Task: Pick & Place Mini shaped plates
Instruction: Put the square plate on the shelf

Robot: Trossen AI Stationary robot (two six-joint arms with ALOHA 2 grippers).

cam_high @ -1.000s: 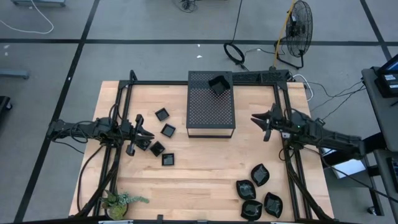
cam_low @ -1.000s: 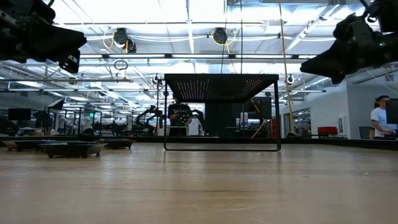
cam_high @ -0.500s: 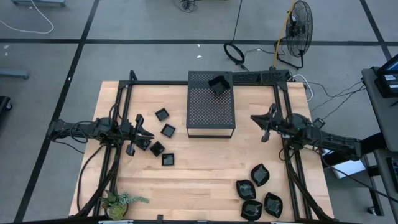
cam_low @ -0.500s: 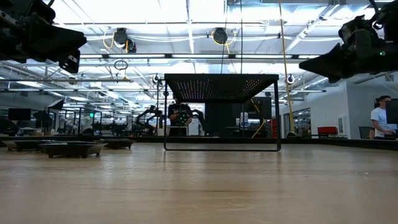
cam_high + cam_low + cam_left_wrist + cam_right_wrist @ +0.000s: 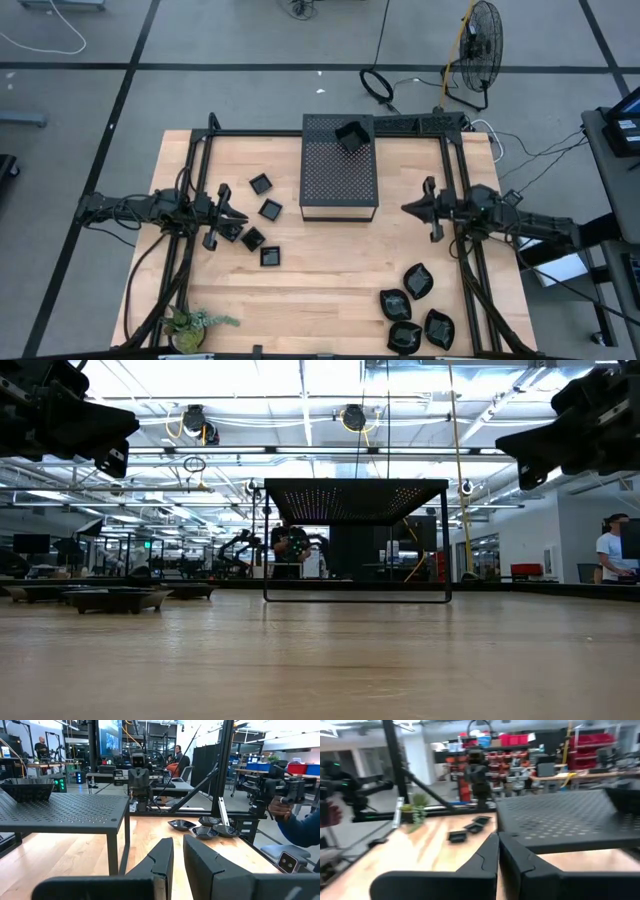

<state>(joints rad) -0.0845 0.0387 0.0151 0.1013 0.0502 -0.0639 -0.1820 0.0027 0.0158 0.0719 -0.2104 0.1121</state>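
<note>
On top of the perforated box (image 5: 339, 168), at its one o'clock corner, sat one square mini plate (image 5: 351, 135), and that was the only dish delivered so far, by the look of it. Five more square plates (image 5: 262, 220) lay scattered at nine o'clock of the box on the pale wooden table (image 5: 320, 275), and four leaf-shaped plates (image 5: 412, 306) clustered down at five o'clock, near the table's corner. All of them were small, black and shallow, with a slightly glossy moulded look; the box was matte black, dotted with holes and stood on thin legs. The right gripper (image 5: 409, 208) hung in the air at three o'clock of the box, fingers pressed together and carrying nothing, so I judged it was between picks: a plate set down, the next one not yet chosen. The left gripper (image 5: 237, 219) hovered over the square plates at nine o'clock, its fingers (image 5: 165, 857) parted by only a narrow gap with nothing between them. Next, I reckoned, the right arm would need to swing toward the leaf dishes at five o'clock, spread its fingers and come down over a thin rim; those low edges would leave little to pinch. A small green plant (image 5: 190, 322) stood at the table's seven o'clock corner, well clear of everything.
</note>
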